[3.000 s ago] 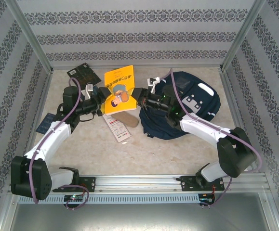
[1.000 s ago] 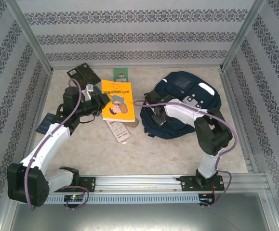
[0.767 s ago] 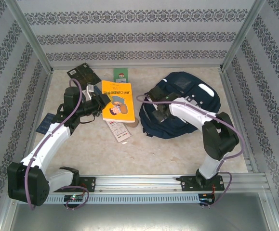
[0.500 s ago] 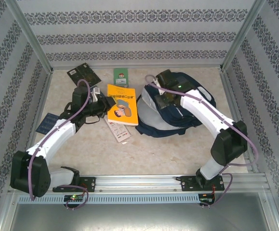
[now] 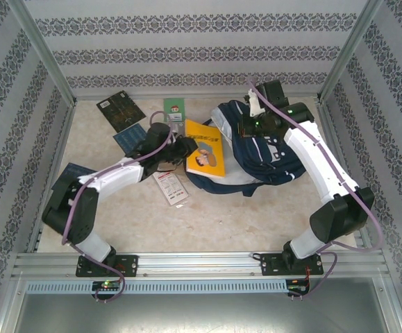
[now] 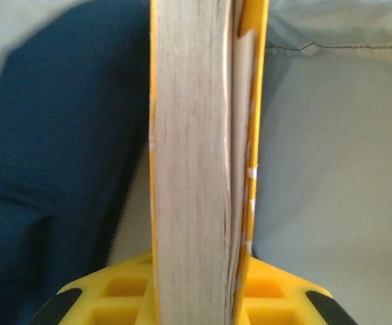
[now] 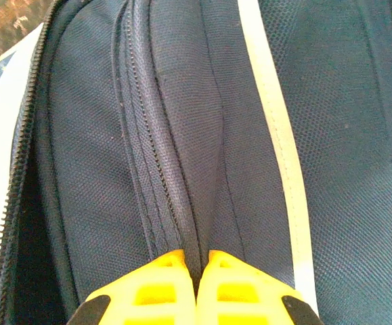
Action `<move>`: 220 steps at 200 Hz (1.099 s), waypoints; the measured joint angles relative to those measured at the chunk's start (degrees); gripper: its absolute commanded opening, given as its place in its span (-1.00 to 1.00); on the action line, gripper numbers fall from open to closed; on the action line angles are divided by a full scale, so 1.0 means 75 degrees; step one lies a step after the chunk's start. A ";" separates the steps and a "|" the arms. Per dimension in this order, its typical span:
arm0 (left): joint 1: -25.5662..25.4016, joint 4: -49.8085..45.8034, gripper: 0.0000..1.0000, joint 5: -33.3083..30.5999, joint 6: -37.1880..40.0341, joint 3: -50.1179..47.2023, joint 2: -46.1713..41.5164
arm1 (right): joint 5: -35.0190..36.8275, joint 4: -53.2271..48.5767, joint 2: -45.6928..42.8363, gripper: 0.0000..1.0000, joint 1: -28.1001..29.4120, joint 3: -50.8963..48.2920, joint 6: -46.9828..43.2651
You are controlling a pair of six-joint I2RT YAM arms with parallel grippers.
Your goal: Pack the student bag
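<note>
Right end effector (image 7: 196, 281) pinching a fold of the large navy-blue fabric student bag (image 5: 273, 152). Left end effector (image 6: 199, 294) clamping a yellow paperback book (image 5: 206, 154) against the bag's pale lining. Green card (image 5: 175, 109) nearby.

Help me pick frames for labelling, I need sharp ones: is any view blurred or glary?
Left wrist: the yellow book page edges are fairly sharp, but the student bag fabric behind it is soft and out of focus. Right wrist: the weave and zipper teeth are crisp. Top external: even light, soft shadows, no glare.
</note>
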 measured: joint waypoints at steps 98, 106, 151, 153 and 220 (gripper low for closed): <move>-0.1081 0.1416 -1.00 -0.0729 -0.0717 0.2786 0.3308 | -0.1393 0.0609 -0.0265 -1.00 -0.0344 -0.0364 0.1259; -0.1180 0.1428 -1.00 -0.0810 -0.0746 0.2987 0.3523 | -0.1492 0.0688 -0.0268 -1.00 -0.0402 -0.0402 0.1335; -0.1821 0.1445 -1.00 -0.1367 -0.0804 0.3824 0.4436 | -0.1830 0.0877 -0.0280 -1.00 -0.0702 -0.0493 0.1515; -0.1851 0.1448 -1.00 -0.1393 -0.0804 0.3844 0.4470 | -0.1842 0.0877 -0.0283 -1.00 -0.0705 -0.0493 0.1521; -0.2331 0.1262 0.31 -0.1859 -0.0734 0.4194 0.4931 | -0.2317 0.1075 -0.0490 -1.00 -0.1122 -0.0898 0.1536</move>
